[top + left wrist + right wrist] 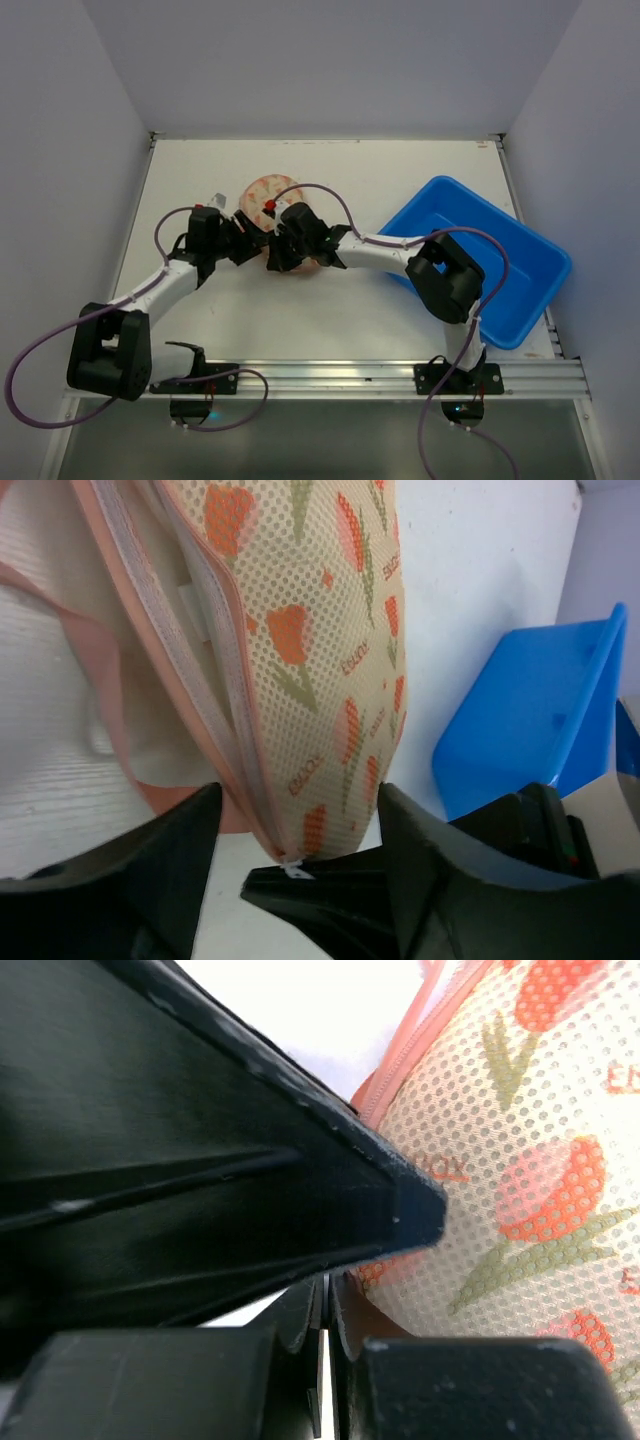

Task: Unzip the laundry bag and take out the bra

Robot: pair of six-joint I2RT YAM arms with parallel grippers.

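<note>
Between both tools (262,247), laundry bag (265,192) edge.

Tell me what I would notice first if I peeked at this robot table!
Probably the pale pink mesh pouch with orange-red tulip prints, in the middle of the white table, where both black-and-white arms meet over it. The left gripper straddles its zip edge, and the right gripper looks shut beside it. Next, the bright blue plastic tub at the right.
</note>
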